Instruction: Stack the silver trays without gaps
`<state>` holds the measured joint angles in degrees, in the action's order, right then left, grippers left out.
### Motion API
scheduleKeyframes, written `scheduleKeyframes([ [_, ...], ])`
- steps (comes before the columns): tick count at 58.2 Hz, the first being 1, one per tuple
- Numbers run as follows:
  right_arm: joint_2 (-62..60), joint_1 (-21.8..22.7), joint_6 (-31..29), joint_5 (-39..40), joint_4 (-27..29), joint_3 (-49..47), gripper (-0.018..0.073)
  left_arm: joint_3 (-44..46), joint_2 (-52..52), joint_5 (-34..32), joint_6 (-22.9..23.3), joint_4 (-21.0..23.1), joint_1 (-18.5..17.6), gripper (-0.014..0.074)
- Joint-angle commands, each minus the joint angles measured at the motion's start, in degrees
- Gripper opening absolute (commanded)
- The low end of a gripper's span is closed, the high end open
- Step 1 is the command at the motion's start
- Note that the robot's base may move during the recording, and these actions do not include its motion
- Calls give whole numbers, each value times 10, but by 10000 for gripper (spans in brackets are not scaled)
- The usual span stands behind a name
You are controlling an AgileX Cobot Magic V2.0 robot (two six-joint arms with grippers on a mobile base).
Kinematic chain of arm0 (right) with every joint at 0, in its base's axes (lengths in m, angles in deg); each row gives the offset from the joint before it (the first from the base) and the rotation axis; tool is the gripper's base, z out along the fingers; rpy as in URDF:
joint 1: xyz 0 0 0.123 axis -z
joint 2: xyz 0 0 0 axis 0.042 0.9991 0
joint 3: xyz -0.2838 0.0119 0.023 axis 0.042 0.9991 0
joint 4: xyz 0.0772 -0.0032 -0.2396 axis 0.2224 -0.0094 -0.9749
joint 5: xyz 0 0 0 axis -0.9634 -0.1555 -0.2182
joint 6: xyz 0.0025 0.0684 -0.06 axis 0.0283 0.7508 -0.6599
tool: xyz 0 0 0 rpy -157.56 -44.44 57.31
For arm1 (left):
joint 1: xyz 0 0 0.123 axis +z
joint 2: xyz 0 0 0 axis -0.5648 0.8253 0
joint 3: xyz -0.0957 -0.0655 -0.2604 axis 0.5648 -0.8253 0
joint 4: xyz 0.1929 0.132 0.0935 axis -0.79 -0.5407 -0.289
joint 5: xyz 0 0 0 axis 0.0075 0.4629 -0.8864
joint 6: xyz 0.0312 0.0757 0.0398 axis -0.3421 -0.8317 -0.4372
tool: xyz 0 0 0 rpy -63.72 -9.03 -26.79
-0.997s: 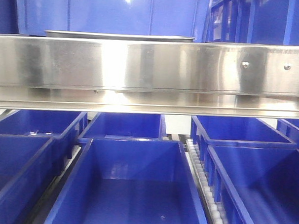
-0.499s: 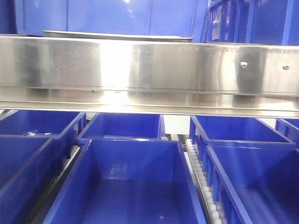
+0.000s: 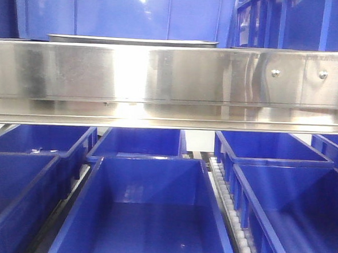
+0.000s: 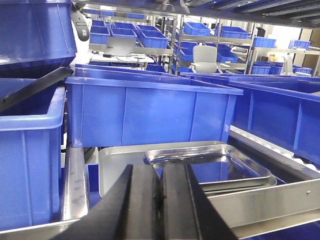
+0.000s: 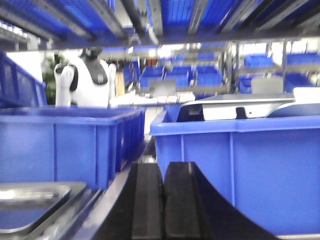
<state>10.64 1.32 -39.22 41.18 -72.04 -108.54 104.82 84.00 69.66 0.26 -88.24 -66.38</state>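
Observation:
In the left wrist view a shiny silver tray [image 4: 220, 172] rests on top of a wider, duller silver tray [image 4: 117, 165], set off toward its right side. My left gripper [image 4: 161, 167] is shut just in front of the upper tray's near left corner, with nothing visible between its fingers. The front view shows only a thin tray rim [image 3: 131, 41] above the shelf rail. My right gripper [image 5: 163, 164] is shut and holds nothing, with a silver tray [image 5: 30, 197] low to its left.
A long brushed-steel shelf rail [image 3: 172, 81] crosses the front view, with open blue bins [image 3: 146, 217] below it and a roller track [image 3: 230, 205] between them. Blue bins [image 4: 150, 117] stand behind and beside the trays. Another blue bin [image 5: 240, 170] stands close to the right gripper.
In the front view the rail and tray rim have shifted very slightly to the left. Nothing else has visibly moved.

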Motion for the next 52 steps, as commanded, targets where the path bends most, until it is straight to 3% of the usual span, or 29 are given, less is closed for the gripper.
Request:
scheduleKeyframes([
  [1,-36,3,-5,97,-6,52,-79,0,-4,-6,2,2,1,-20],
  [11,-75,2,-5,233,-6,171,-79,0,-3,-6,2,2,1,-20],
  [24,-75,2,-5,234,-6,232,-79,0,-4,-8,2,2,1,-20],
  [38,-75,2,-6,79,-32,232,-79,0,-4,-8,2,2,1,-20],
  [52,-75,-14,-1,59,-31,232,-79,0,-4,-8,2,2,1,-20],
])
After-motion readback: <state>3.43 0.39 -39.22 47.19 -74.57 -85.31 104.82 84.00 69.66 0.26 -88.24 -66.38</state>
